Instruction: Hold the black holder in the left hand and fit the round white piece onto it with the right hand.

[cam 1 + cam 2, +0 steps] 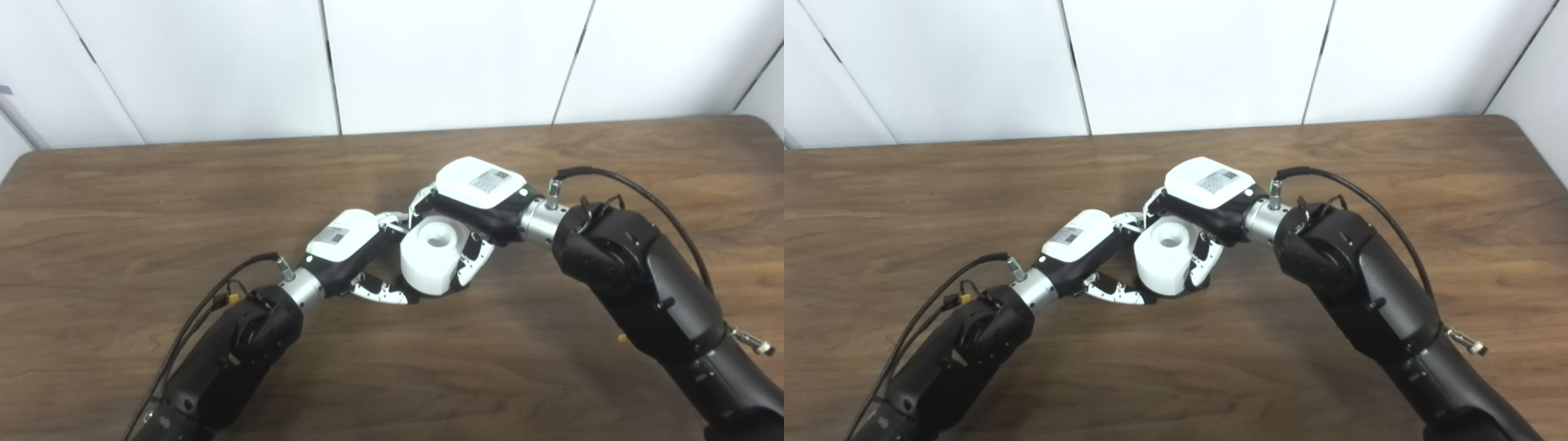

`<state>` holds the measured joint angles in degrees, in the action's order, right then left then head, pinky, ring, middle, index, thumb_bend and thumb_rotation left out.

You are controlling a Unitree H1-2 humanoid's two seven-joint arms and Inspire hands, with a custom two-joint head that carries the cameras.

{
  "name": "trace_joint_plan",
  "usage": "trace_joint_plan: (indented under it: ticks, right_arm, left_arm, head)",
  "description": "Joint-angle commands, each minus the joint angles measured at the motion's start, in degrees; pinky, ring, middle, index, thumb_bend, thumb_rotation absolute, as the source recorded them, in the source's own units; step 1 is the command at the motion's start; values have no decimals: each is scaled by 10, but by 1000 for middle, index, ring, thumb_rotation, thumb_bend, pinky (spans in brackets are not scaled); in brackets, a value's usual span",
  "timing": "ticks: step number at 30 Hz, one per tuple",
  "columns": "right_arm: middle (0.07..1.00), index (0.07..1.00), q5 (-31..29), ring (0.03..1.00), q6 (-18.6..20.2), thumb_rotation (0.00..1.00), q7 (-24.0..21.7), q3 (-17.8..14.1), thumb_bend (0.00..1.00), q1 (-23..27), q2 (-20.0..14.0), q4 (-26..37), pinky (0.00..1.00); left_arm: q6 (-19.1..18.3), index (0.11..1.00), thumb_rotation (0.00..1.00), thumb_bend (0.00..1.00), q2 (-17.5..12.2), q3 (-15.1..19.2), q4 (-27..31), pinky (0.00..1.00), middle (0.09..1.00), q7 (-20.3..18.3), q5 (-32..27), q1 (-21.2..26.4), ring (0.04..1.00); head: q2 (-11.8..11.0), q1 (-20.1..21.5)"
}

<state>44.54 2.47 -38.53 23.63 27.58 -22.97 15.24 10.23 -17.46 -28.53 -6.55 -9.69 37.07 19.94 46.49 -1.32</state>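
Note:
The round white piece (429,254) is a thick cylinder with a hole in its top, at the middle of the table. My right hand (474,202) comes over it from the right and its fingers are closed around the piece's sides. My left hand (355,248) reaches in from the left; its fingers and thumb wrap the base under the piece. Only a thin dark edge of the black holder (1176,293) shows under the white piece, the rest is hidden. The white piece sits on top of the holder; how deep it sits cannot be told.
The brown wooden table (153,202) runs across the whole view. A white panelled wall (429,61) stands behind its far edge. The table's right corner shows at the far right.

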Motion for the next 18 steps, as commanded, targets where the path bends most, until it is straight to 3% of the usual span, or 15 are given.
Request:
trace_joint_plan:
  ticks: [1, 6, 18]
  right_arm:
    - [762, 873, 4, 727, 8, 124, -2, -8, 845, 9, -5, 10, 586]
    - [777, 926, 9, 722, 11, 120, -4, -8, 856, 10, -5, 13, 576]
    - [781, 937, 5, 712, 7, 114, 8, -14, 853, 9, -3, 9, 568]
  left_arm:
    - [-13, 483, 68, 524, -13, -17, -15, 724, 883, -48, 7, -22, 889]
    - [-16, 483, 67, 524, -13, -17, -15, 733, 886, -52, 4, -22, 893]
    - [-10, 483, 67, 525, -14, -17, -18, 731, 886, -49, 2, -22, 891]
  head:
    - [1, -1]
    - [2, -1]
    - [3, 0]
